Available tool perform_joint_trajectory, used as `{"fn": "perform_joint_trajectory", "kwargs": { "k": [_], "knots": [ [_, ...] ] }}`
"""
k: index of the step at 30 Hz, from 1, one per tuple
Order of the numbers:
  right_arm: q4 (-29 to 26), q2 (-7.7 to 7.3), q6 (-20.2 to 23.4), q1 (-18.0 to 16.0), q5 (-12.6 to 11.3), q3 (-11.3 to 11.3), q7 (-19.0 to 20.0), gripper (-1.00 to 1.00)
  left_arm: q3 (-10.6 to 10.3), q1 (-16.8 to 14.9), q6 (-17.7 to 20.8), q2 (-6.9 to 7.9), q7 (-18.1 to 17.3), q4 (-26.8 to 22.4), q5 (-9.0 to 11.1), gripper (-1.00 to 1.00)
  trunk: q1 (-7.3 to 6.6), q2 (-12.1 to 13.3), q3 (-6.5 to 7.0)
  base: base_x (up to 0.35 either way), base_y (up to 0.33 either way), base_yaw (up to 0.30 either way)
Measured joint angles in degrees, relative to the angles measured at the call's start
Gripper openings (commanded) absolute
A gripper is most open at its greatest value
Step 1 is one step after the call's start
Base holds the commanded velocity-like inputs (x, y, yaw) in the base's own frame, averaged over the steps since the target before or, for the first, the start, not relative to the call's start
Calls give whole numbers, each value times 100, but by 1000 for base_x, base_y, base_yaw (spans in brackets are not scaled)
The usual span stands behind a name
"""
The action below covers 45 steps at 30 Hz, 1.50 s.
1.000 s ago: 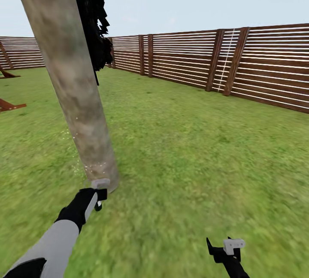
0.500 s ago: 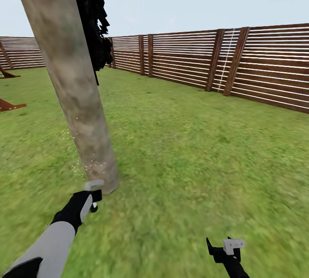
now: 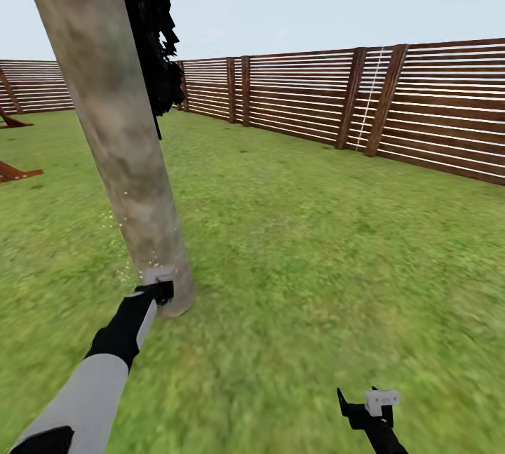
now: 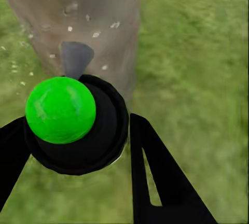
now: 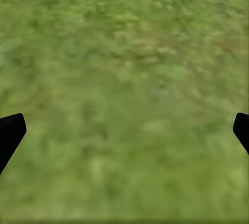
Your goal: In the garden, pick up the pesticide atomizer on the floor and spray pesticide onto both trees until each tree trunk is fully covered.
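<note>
A thick, blotchy grey-brown tree trunk (image 3: 119,138) leans up from the lawn at the left. Whitish pesticide specks (image 3: 151,264) dot its lowest part, and they show on the bark (image 4: 78,16) in the left wrist view. My left gripper (image 3: 158,290) is at the trunk's foot, shut on the pesticide atomizer (image 4: 106,130). This is a small black round body with a bright green cap (image 4: 60,110) and a grey nozzle (image 4: 76,58) pointing at the trunk. My right gripper (image 3: 366,405) hangs low at the right, open over bare grass, its fingertips (image 5: 11,130) wide apart.
A brown slatted fence (image 3: 315,99) rings the lawn at the back and right. A dark-leaved tree (image 3: 151,26) stands behind the trunk. Brown wooden pieces (image 3: 14,172) lie at the far left. Open grass (image 3: 330,243) stretches to the right of the trunk.
My left gripper, with the atomizer, dipped down and left, then rose forward to the trunk's base. The right arm and the camera have not moved.
</note>
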Motion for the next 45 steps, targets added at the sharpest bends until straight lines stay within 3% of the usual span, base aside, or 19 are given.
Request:
{"fn": "perform_joint_trajectory", "kwargs": {
  "k": [2, 8, 10, 16, 18, 21, 23, 26, 28, 29, 32, 35, 37, 39, 40, 41, 43, 44, 45],
  "knots": [
    [0, 5, 0, 0, 1, 2, 0, 100, 17, 0, 160, 25, -3, -228, -4, -100, 0, 0, -1, 0, 0, 0],
    [0, 7, 0, 0, 1, 1, 0, 100, 201, 9, 219, 461, -13, -290, 6, -100, 1, 0, -1, 0, 0, 0],
    [0, 8, 0, 0, 0, 0, 0, 100, 139, 10, 208, 410, 12, -286, -5, -100, 1, 1, -1, -188, 0, 0],
    [0, 8, 0, 0, 1, 1, 0, 100, -110, 5, 216, -86, 33, -576, -49, -100, 0, 0, 0, -105, 0, 0],
    [0, 9, 0, 0, 1, 1, 0, 100, -13, 5, 441, -11, 32, -944, -40, -100, 0, 0, -1, -2, 0, 0],
    [0, 9, 2, 0, 1, 1, 0, 100, 136, 8, 791, 283, 23, -1364, -31, -100, 0, 0, -1, 0, 0, 0],
    [0, 9, 0, 0, 0, 0, 0, 100, 72, 9, 813, 249, 22, -1434, -23, -100, 1, 0, -1, 0, 0, 0],
    [0, 9, 2, 0, 0, 0, 0, 100, -570, 8, 1073, 185, 29, -1468, 20, -100, 1, 1, -1, 0, 0, 0],
    [0, 9, 0, 0, 0, 1, 0, 100, -595, 7, 1183, 178, 31, -1606, -6, -100, 0, 0, -1, 0, 0, 0],
    [0, 9, 0, 0, 1, 1, 0, 100, -572, 4, 1208, 214, 31, -1689, -14, -100, 0, 0, -1, 0, 0, 0],
    [0, 9, 0, 0, 1, 1, 0, 100, 118, 8, 1366, 293, -7, -1912, -62, -100, 0, 0, -1, 0, 0, 0],
    [0, 9, 0, 0, 1, 1, 0, 100, 187, 9, 1529, 453, -25, -1994, 0, -100, 0, 0, -1, 0, 0, 0],
    [0, 9, 0, 0, 0, 0, 0, 100, 77, 9, 1642, 412, -23, -2223, 15, -100, 0, 0, -1, 0, 0, 0],
    [0, 9, 0, 0, 1, 0, 0, 100, -424, 10, 1858, 373, 1, -2322, 66, -100, 1, 0, -1, 0, 0, 0],
    [1, 9, 0, 0, 0, 0, 0, 100, -618, 4, 1920, 261, 15, -2439, 88, -100, 0, 0, -1, 0, 0, 0],
    [1, 9, 0, 0, 0, 0, 0, 100, -687, 2, 1947, 161, 23, -2566, 52, -100, 0, 0, -1, 0, 0, 0],
    [0, 9, 0, 0, 0, 1, 0, 100, -682, 0, 2087, 133, 30, -2768, -11, -100, 0, 0, -1, 0, 0, 0],
    [0, 9, 0, 0, 2, 1, 0, 100, -547, -1, 2150, 169, 32, -2905, -61, -100, 0, 0, -1, 0, 0, 0],
    [1, 9, 0, 0, 2, 1, 0, 100, -239, -1, 2189, 197, 26, -3042, -90, -100, 0, 0, -1, 0, 0, 0]
  ]
}}
